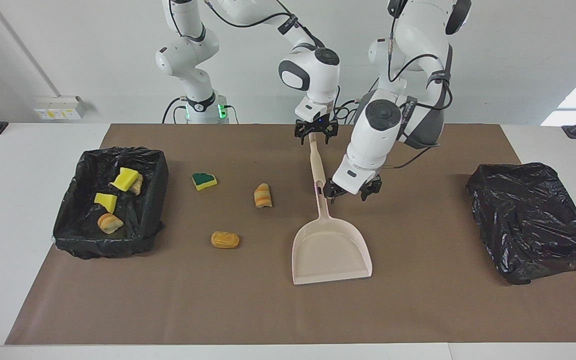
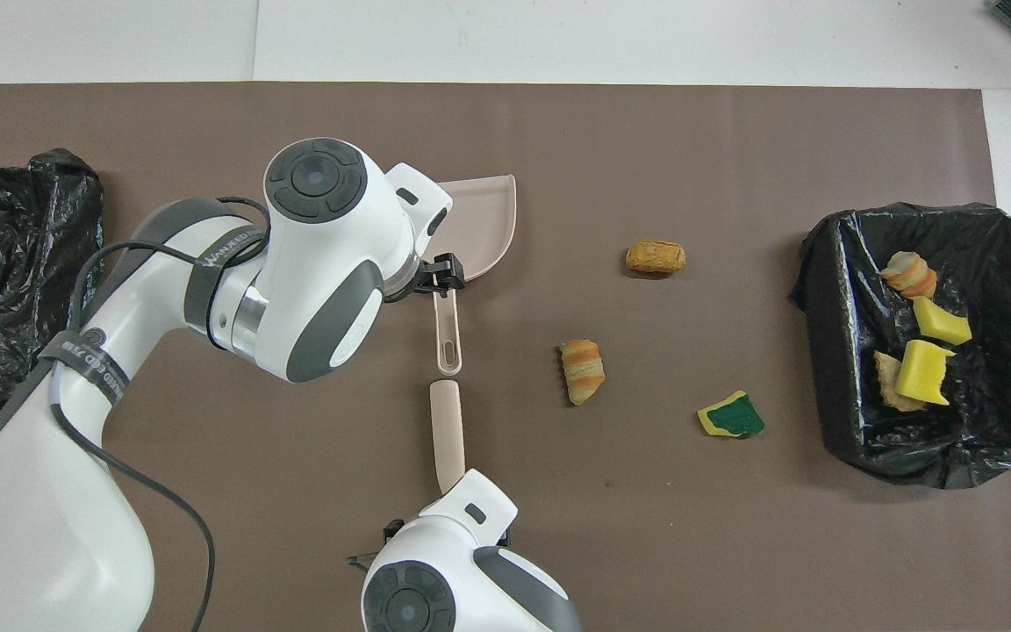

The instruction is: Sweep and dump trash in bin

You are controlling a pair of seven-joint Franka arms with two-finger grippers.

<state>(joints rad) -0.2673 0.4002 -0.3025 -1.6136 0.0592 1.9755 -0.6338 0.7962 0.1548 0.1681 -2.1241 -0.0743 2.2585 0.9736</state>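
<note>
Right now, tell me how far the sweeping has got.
Done: four scraps lie in the bin. In hand: the left claw, open, hovers over the dustpan handle; the right claw sits at the end of a beige stick. Left: the green-topped sponge, striped lump and orange lump on the mat.

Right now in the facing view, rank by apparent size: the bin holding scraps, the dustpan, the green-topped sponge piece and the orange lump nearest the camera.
1. Bin holding scraps, largest.
2. Dustpan, with its long handle.
3. Green-topped sponge piece and orange lump: they look about alike; the lump lies nearer to the camera, so I will not rank them.
</note>
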